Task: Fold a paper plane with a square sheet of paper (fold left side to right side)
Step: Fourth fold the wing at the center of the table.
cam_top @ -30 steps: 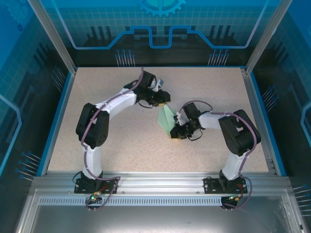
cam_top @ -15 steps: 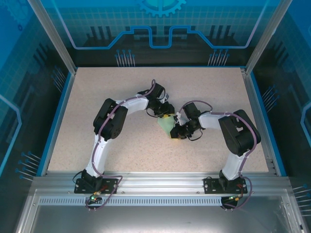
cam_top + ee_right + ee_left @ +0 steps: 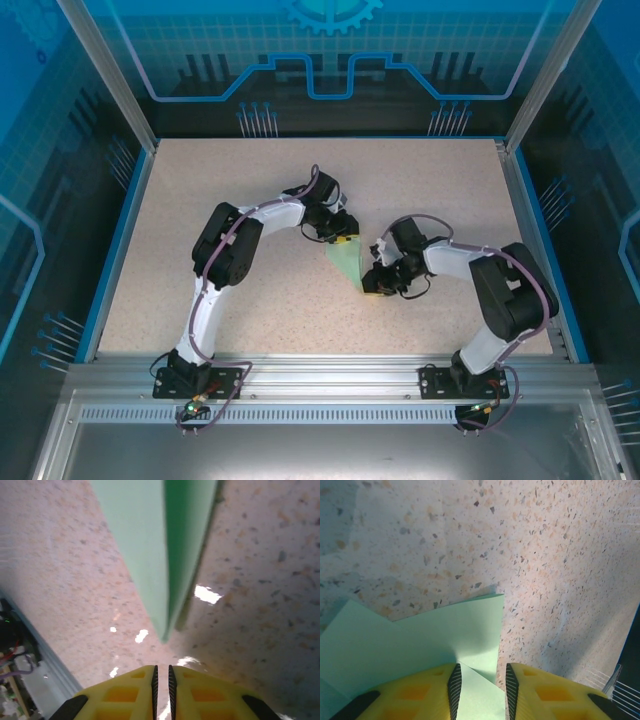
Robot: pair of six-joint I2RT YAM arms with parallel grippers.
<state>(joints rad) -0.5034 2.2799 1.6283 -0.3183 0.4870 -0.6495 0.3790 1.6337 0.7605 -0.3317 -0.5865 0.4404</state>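
Since a second ago the right fingers (image 3: 372, 287) have backed off the pale mint-green folded paper sheet (image 3: 348, 262), clenched empty; left fingers (image 3: 343, 240), parted, straddle its far edge, mid speckled beige tabletop (image 3: 280, 300), blue-panelled enclosure (image 3: 330, 60) around.

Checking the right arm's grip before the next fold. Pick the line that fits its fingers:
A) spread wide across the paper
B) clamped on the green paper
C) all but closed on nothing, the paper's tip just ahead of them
C: in the right wrist view the right fingers sit nearly together with nothing between them, and the paper ends short of them.
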